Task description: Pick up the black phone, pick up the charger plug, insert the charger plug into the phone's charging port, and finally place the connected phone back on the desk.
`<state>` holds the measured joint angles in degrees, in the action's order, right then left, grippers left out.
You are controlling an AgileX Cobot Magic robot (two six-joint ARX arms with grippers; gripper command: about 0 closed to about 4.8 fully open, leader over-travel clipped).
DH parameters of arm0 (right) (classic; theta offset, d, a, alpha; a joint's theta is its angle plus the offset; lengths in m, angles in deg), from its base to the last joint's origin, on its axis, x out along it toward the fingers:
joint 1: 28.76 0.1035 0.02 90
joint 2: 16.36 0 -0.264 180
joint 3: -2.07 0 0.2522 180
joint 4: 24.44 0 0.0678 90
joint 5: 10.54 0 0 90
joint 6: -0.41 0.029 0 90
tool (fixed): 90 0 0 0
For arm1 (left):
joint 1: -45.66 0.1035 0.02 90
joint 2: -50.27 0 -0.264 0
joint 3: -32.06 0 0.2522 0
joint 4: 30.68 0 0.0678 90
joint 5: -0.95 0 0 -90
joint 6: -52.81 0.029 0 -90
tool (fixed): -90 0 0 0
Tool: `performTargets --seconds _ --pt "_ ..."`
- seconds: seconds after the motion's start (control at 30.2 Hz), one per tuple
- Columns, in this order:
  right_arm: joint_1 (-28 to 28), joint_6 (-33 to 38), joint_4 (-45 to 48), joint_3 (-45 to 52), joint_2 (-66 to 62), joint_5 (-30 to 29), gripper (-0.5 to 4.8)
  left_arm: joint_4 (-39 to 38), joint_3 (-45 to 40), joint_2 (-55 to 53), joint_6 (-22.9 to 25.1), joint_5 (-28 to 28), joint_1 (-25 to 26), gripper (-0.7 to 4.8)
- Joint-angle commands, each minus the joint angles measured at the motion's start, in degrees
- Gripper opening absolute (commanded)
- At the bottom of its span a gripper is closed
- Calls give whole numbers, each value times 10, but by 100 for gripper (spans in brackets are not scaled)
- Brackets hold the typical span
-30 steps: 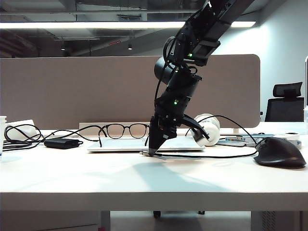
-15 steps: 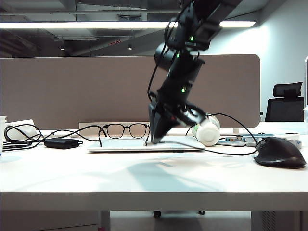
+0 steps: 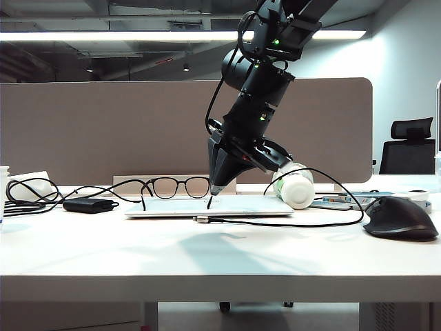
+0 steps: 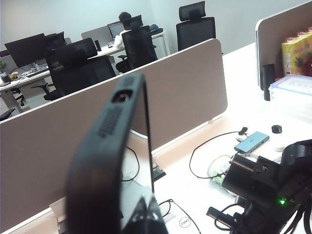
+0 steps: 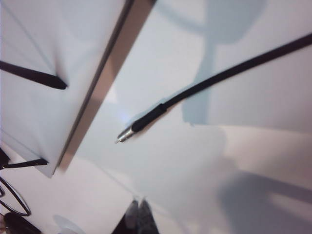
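My right gripper (image 3: 216, 187) pressed together, empty, above the desk (image 3: 207, 255), charger plug (image 5: 126, 133) lying just below it, my left gripper (image 4: 141, 214) pinching the black phone (image 4: 105, 161) upright.

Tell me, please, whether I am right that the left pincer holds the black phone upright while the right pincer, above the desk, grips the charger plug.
Not quite: the right pincer is shut on nothing, and the charger plug lies loose on the desk, as the right wrist view shows. The left pincer does hold the black phone upright.
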<state>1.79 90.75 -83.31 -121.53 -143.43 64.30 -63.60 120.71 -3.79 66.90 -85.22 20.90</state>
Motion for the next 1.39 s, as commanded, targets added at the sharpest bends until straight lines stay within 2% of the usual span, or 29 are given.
performTargets --seconds 0.03,0.1,0.2,0.26,0.4,0.6,1.39 --pt "0 94 3 -2 5 2 -7 26 4 3 -2 0 0 -7" --pt "0 151 4 -2 5 2 34 26 4 3 -2 0 0 -7" --pt "1 221 7 -2 -1 0 142 26 4 3 -2 0 0 -6" --pt "2 251 8 -2 -5 0 176 26 4 3 -2 0 0 -6" --pt "6 316 26 -3 -13 2 177 26 4 3 -2 0 0 -6" --pt "9 316 77 -3 -28 15 176 25 4 3 -2 0 0 -6" --pt "-10 316 60 -3 -68 -4 144 21 4 3 -2 0 0 -6"
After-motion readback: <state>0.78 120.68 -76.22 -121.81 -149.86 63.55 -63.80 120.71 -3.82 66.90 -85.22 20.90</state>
